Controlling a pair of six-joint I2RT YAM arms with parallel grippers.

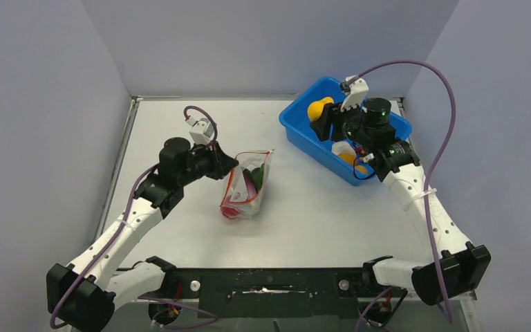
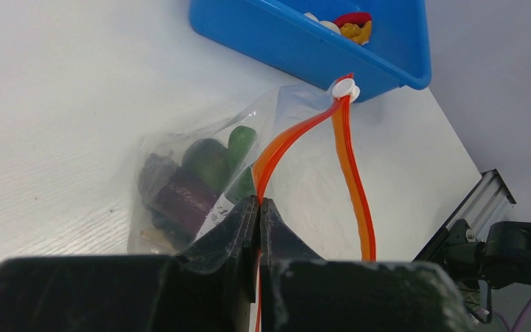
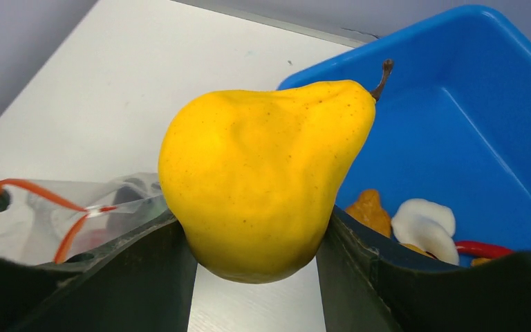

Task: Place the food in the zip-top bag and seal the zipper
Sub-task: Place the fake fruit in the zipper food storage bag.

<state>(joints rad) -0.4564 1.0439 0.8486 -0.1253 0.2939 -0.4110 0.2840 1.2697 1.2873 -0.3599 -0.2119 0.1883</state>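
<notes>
Between the right gripper's part-spread jaws a yellow pear is pinched by its fat end at the left corner of the blue tub, where white, orange and red pieces lie. The right arm stretches from the near right corner forward and left. The left gripper's jaws press together on the zipper of the open bag, which lies mid-table holding green and purple food; the left arm bends right toward it.
</notes>
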